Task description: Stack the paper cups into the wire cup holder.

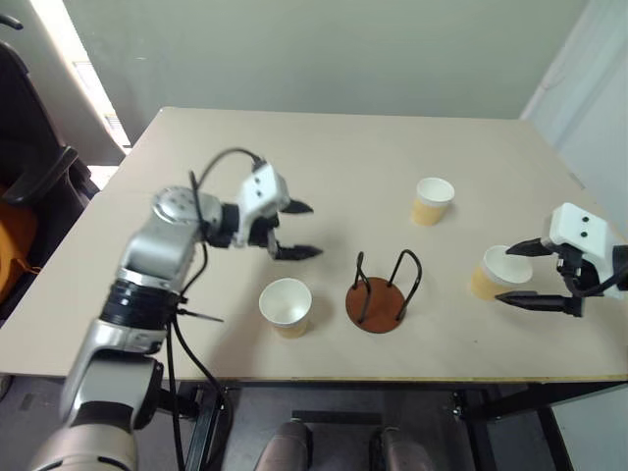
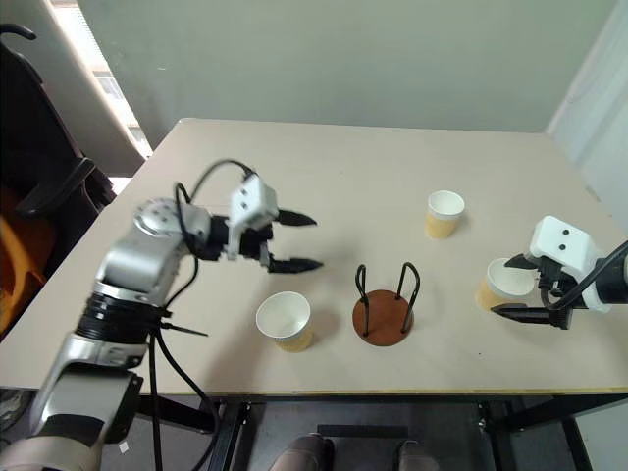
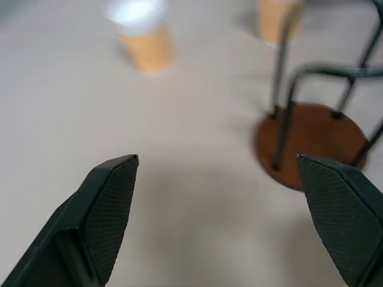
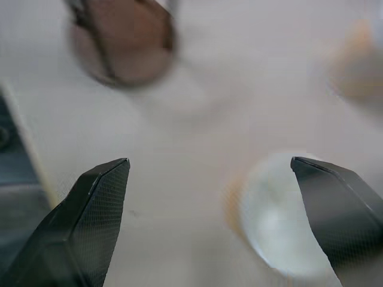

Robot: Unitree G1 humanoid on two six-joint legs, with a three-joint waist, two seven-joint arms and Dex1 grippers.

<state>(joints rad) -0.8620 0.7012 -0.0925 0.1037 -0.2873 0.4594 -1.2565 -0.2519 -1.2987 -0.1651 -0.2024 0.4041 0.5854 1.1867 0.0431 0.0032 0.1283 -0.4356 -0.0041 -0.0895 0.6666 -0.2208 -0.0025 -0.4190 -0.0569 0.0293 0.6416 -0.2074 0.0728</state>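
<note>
On table (image 1: 373, 157) | 3 paper cups (image 1: 286, 306) loose | wire cup holder (image 1: 378, 292) empty | both pincers wide, empty

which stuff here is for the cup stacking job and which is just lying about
For the job: near paper cup, far paper cup, right-side paper cup, wire cup holder.
Lying about: black chair, beside the table.

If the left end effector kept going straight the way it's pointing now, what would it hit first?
Most likely the holder: the open left end effector points toward it over bare table. Depth is unclear, so it could pass just above the wires.
</note>
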